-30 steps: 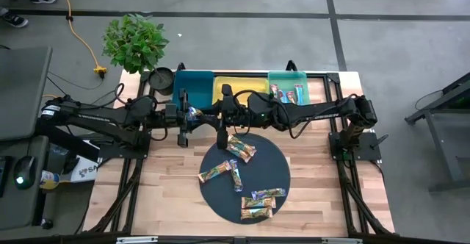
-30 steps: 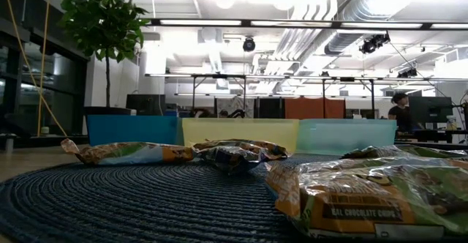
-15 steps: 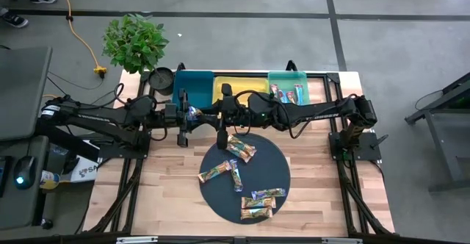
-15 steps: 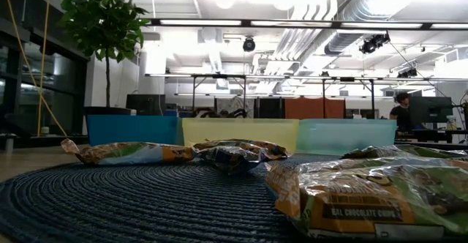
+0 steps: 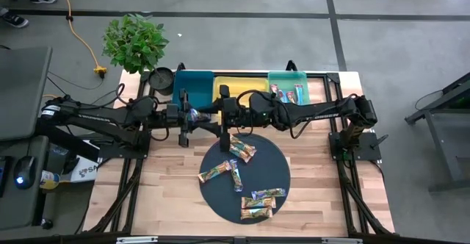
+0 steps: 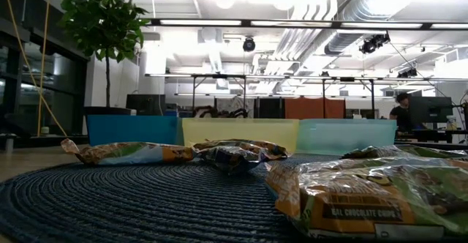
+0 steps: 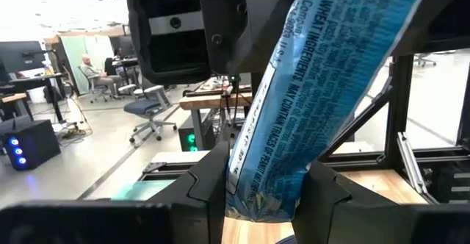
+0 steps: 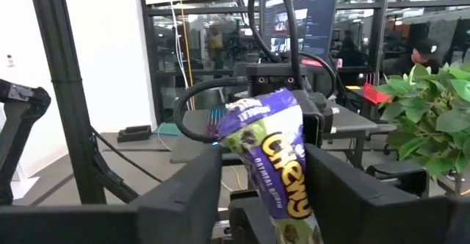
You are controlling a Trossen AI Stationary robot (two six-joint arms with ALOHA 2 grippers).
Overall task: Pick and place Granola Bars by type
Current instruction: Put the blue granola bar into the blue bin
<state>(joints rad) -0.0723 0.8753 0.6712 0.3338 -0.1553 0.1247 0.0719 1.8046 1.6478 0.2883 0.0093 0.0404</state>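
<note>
The left gripper hovers near the bench's far edge, in front of the teal bin, its fingers clamped on a blue-white granola bar. Facing it, the right gripper has its fingers spread on either side of that bar's other end, apart from the wrapper. More granola bars lie on the round dark mat at the bench's middle; several rest in the green bin.

Both arms meet above the table's middle, left gripper fingers clamped, right gripper alongside.

The left gripper grips a blue-white granola bar.
</note>
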